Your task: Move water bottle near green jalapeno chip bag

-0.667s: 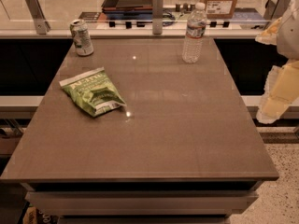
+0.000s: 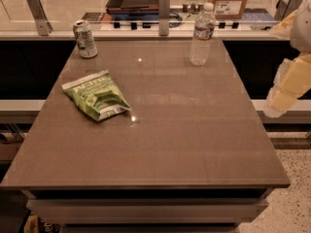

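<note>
The water bottle (image 2: 202, 34), clear and ribbed with a white cap and white label band, stands upright near the table's far edge, right of centre. The green jalapeno chip bag (image 2: 98, 95) lies flat and crumpled on the left half of the table, well apart from the bottle. My arm's pale links show at the right edge, off the table. The gripper (image 2: 272, 109) seems to be at their lower end, beside the table's right edge and around the height of the bottle's top. It holds nothing that I can see.
A green-white drink can (image 2: 85, 39) stands at the table's (image 2: 184, 140) far left corner. Behind the table runs a counter with metal brackets (image 2: 164, 12), a dark tray and a cardboard box (image 2: 231, 0). Speckled floor lies at the lower right.
</note>
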Available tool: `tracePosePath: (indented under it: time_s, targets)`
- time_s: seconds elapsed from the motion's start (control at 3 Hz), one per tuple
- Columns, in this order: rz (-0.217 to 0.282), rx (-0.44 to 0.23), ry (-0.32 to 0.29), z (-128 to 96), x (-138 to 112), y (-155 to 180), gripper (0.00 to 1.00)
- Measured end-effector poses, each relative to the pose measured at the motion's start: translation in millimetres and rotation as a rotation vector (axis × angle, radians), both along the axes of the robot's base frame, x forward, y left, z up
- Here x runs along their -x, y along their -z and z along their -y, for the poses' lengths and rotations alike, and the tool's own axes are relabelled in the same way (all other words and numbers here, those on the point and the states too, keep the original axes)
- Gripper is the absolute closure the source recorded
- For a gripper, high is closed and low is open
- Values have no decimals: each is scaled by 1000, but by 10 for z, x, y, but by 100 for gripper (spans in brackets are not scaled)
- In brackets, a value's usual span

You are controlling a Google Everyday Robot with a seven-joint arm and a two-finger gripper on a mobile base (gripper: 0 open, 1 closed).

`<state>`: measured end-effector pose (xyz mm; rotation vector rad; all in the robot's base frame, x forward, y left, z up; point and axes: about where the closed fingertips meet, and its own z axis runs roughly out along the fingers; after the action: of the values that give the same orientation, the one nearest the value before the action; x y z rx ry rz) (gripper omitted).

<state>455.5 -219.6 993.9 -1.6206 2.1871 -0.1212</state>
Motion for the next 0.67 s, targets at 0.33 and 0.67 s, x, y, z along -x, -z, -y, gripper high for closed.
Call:
tracePosePath:
  time_s: [0.33,0.67]
  targets:
    - [58,-70,83,89,-227,-41,0]
    - [139,-143,185,180,-528,-85,0]
